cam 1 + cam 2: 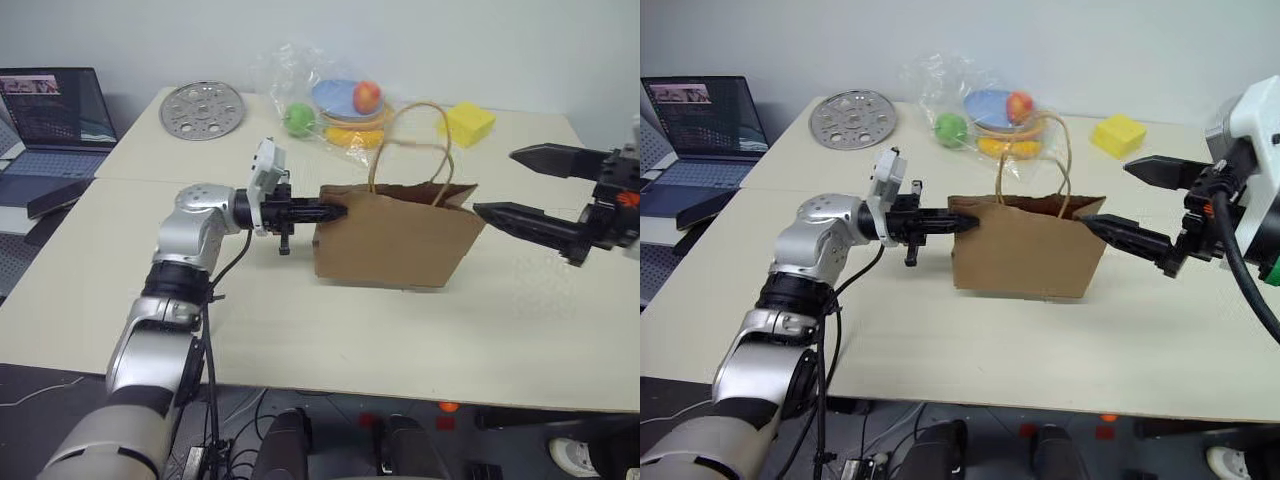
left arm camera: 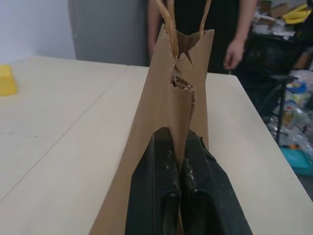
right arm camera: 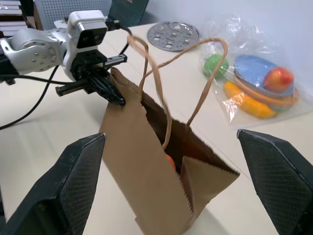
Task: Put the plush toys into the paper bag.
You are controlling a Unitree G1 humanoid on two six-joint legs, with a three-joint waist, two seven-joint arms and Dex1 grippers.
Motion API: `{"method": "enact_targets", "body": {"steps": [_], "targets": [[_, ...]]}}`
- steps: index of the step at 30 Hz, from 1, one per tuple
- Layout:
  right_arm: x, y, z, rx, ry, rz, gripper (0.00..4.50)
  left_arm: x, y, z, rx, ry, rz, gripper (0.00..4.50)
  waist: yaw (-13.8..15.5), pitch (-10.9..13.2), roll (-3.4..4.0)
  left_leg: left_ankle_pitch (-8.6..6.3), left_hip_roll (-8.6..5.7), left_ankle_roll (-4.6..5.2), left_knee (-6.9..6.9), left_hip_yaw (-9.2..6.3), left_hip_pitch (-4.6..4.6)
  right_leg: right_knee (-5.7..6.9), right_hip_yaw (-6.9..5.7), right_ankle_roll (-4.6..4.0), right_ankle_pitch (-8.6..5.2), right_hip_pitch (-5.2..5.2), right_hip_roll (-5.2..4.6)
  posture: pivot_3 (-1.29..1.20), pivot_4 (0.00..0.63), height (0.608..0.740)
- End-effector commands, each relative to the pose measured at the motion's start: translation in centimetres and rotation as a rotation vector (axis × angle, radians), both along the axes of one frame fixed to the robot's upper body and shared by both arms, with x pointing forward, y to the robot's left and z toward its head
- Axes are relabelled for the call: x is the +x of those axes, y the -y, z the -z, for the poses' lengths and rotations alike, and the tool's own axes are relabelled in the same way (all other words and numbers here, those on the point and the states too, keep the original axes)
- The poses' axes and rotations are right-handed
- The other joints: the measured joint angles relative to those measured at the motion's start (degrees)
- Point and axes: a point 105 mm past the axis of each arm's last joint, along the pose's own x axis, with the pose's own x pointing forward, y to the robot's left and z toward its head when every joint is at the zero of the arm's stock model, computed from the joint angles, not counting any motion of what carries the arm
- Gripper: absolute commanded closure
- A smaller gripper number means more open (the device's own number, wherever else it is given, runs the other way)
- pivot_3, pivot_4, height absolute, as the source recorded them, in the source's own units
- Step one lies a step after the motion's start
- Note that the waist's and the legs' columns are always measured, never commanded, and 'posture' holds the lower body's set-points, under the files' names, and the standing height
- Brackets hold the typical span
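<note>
The brown paper bag (image 1: pixel 395 240) stands upright in the middle of the table, its loop handles raised. My left gripper (image 1: pixel 340 210) points level at the bag's left end and is shut on the upper edge of that end; the left wrist view shows its fingers (image 2: pixel 156 186) pinching the paper fold. My right gripper (image 1: pixel 495 183) is open just off the bag's right end, one fingertip near the rim. Down inside the bag, an orange bit of a plush toy (image 3: pixel 169 161) shows in the right wrist view; the rest of it is hidden.
A clear plastic bag (image 1: pixel 335 105) holding plates and green and red fruit lies behind the paper bag. A yellow block (image 1: pixel 468 123) sits at the back right and a metal disc (image 1: pixel 202 110) at the back left. A laptop (image 1: pixel 50 120) is far left. A person (image 2: pixel 234 49) stands beyond the table.
</note>
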Motion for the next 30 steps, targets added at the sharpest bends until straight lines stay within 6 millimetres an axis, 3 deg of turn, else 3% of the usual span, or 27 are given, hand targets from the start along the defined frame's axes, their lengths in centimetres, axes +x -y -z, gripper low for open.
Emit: {"method": "enact_targets", "body": {"steps": [1,6,7,11,16,19,22,27,30], "targets": [[-0.9,-1.2,-0.6,0.018,0.040,-0.033,0.00,0.2,0.1,1.5,0.047,0.015,0.034,4.44,-0.27,0.00,0.00,0.00,0.00,0.00,0.00,0.02,0.00,0.01,0.02,0.01,0.01,-0.03,0.01,0.00,0.150,0.740],[-1.2,-2.0,0.0,0.043,0.016,-0.038,0.00,0.5,-0.1,2.6,0.061,0.000,0.032,4.44,-0.15,0.00,0.00,0.00,0.07,0.01,0.06,-0.10,-0.27,0.08,0.01,0.08,0.05,-0.23,0.13,0.00,0.150,0.740],[-1.2,-2.1,0.0,0.045,0.015,-0.035,0.00,0.6,-0.1,2.6,0.060,0.001,0.031,4.26,-0.07,0.00,0.00,0.00,0.08,0.01,0.08,-0.11,-0.31,0.08,0.03,0.10,0.06,-0.25,0.13,0.00,0.150,0.740],[-0.6,-1.8,0.9,0.089,-0.007,-0.020,0.00,1.0,-1.5,1.0,0.040,0.042,-0.016,3.22,-0.01,0.00,-0.01,0.00,0.04,0.01,0.13,-0.09,-0.41,0.01,0.09,0.26,0.15,-0.28,0.10,0.00,0.150,0.740],[0.6,1.0,2.4,0.132,-0.020,0.078,0.00,1.1,-4.7,-1.7,0.009,0.070,-0.133,1.67,-0.08,0.00,-0.01,0.01,0.07,0.01,0.17,-0.09,-0.42,0.11,0.12,0.30,0.17,-0.33,0.15,0.00,0.150,0.740],[0.8,3.7,4.0,0.101,-0.027,0.182,0.00,0.5,-7.3,-2.6,0.016,0.057,-0.254,0.76,-0.05,-0.02,0.02,0.01,0.07,0.01,0.17,-0.12,-0.42,0.17,0.10,0.30,0.17,-0.35,0.16,0.00,0.150,0.740],[1.0,7.4,5.6,0.077,0.011,0.338,0.00,0.3,-10.0,-1.9,0.101,0.057,-0.502,0.01,-0.11,-0.02,0.02,0.01,0.11,0.01,0.15,-0.19,-0.38,0.16,0.07,0.37,0.20,-0.29,0.20,0.00,0.150,0.740],[1.4,9.8,8.7,0.042,0.021,0.460,0.00,-0.3,-10.9,0.0,0.202,0.094,-0.659,0.01,0.11,-0.03,0.04,0.07,0.11,0.01,0.21,-0.21,-0.24,0.25,0.05,0.43,0.18,-0.18,0.21,0.00,0.150,0.740],[2.5,9.4,10.1,0.048,0.026,0.471,0.00,-0.3,-11.2,0.0,0.187,0.106,-0.695,0.01,0.18,-0.03,0.03,0.10,0.18,0.05,0.22,-0.16,0.03,0.02,0.04,0.06,0.01,0.15,0.17,0.00,0.150,0.740]]}}
